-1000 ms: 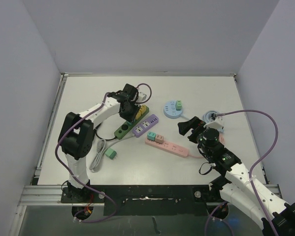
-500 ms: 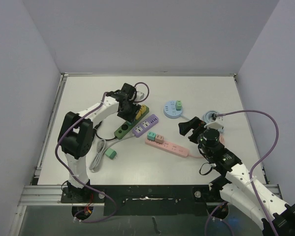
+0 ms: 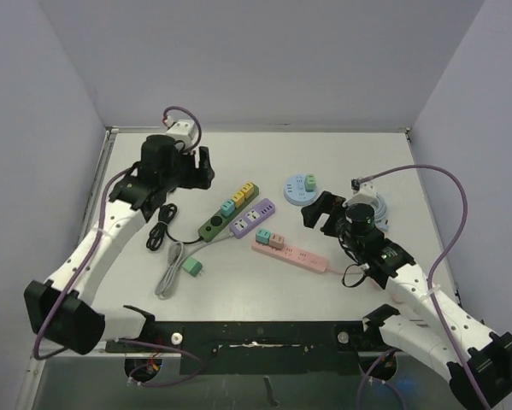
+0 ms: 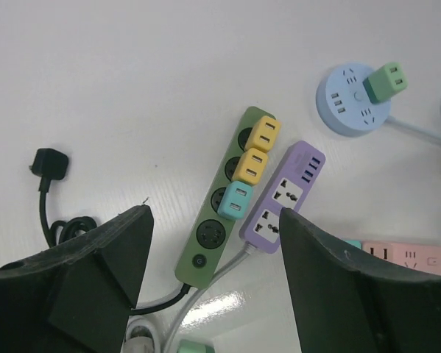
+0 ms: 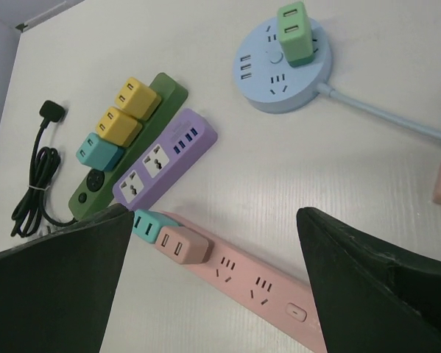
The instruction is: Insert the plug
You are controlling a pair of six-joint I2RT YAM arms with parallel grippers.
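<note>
While the left gripper (image 3: 203,168) hangs wide open and empty over the table's (image 3: 341,154) left rear, the teal plug (image 4: 237,200) sits seated in the green power strip (image 4: 205,243) beside two yellow plugs (image 4: 263,134), and the right gripper (image 3: 319,210), likewise spread and empty, hovers near the pink strip (image 3: 303,258).

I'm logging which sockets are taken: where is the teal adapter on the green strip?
Top view, left of centre: the teal adapter sits on the green strip between the two yellow adapters and an empty socket, purple strip alongside.
</note>
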